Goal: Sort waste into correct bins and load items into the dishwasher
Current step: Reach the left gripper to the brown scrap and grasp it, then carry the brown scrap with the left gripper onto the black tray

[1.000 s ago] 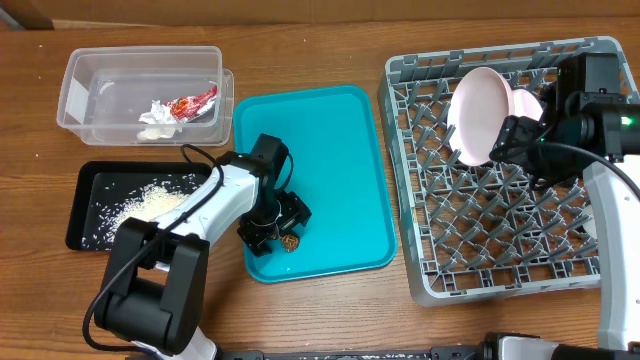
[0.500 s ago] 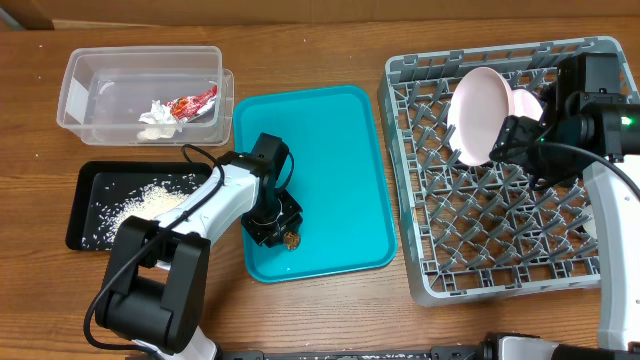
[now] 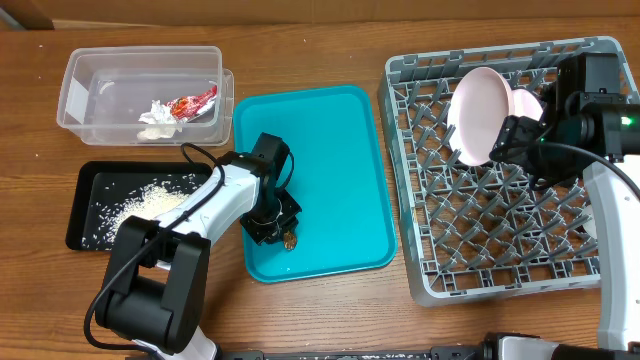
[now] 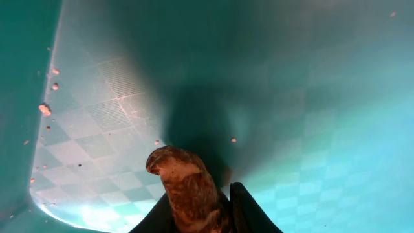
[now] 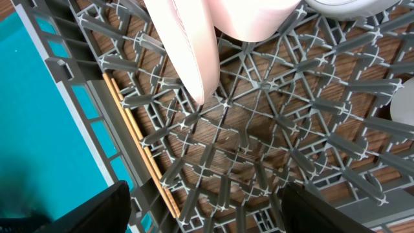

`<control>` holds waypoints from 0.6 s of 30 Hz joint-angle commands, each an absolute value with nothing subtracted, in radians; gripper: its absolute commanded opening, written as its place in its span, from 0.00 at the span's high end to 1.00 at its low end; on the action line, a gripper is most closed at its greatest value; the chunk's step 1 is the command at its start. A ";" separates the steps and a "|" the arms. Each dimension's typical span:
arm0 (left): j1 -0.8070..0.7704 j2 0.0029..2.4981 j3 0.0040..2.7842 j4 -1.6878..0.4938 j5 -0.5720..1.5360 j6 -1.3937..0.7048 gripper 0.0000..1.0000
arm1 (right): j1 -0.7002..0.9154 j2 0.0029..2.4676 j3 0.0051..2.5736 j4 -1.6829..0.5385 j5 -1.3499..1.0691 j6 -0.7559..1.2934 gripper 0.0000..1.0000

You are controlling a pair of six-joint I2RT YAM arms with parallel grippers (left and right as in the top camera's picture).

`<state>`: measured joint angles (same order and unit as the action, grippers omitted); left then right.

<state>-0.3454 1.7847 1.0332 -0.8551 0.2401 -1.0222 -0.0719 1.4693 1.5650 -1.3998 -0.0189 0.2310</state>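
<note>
Scrap handling first: the small brown food scrap (image 4: 186, 184) is seen pinched btwn the tips of the left gripper (image 4: 194, 217), low in the left wrist view, w/ its rounded top poking up above the fingers (image 4: 238, 206); the jaws are clenched on it. In the overhead view it is found at the lower centre-left of the frame, at the near end of the teal tray (image 3: 340, 130). Whether it touches the tray floor cannot be told. It is judged very light, soft and prob. moist or greasy, w/ a glossy, lumpy skin, so it could be squashed or smeared if squeezed hard, or slid out of a loose grip. A hold across its thick lower body, as shown now, is judged best, not at the narrower upper end. Crumbs (image 4: 44, 109) are scattered on the tray at the left of that view and are judged too small to be pinched. By the task, food waste is judged to belong w/ the rice grains (image 3: 145, 205) in the black tray (image 3: 90, 175), left of the teal tray, not w/ the wrapper (image 3: 192, 103) and tissue (image 3: 155, 115) in the clear tub (image 3: 72, 95), upper left. The right gripper (image 5: 213, 210) is spread wide w/ nothing held, above the dish rack (image 3: 500, 270) at the right, near the pink plate (image 3: 478, 115) stood on edge btwn pegs. Chopsticks (image 5: 139, 152) are laid along the rack's left edge.
</note>
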 commanded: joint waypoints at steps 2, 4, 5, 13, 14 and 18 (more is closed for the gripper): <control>-0.331 1.797 1.034 -0.847 0.201 -1.024 0.96 | -0.075 1.470 1.571 -1.397 -0.020 0.232 0.24; -0.313 1.797 1.048 -0.856 0.202 -1.013 0.96 | -0.075 1.470 1.571 -1.397 -0.020 0.232 0.24; -0.299 1.797 1.061 -0.862 0.202 -0.998 0.96 | -0.075 1.470 1.571 -1.397 -0.020 0.232 0.24; -0.134 1.797 1.284 -1.038 0.141 -0.826 0.96 | -0.075 1.470 1.571 -1.397 -0.020 0.232 0.24; -0.111 1.797 1.315 -1.065 0.114 -0.813 0.96 | -0.075 1.470 1.571 -1.397 -0.019 0.232 0.24; 0.002 1.797 1.431 -1.143 0.000 -0.766 0.96 | -0.075 1.470 1.571 -1.397 -0.019 0.232 0.24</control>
<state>-0.0742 1.7897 1.3506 -1.1107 0.1287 -0.8486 -0.0723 1.4693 1.5650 -1.3991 -0.0189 0.2317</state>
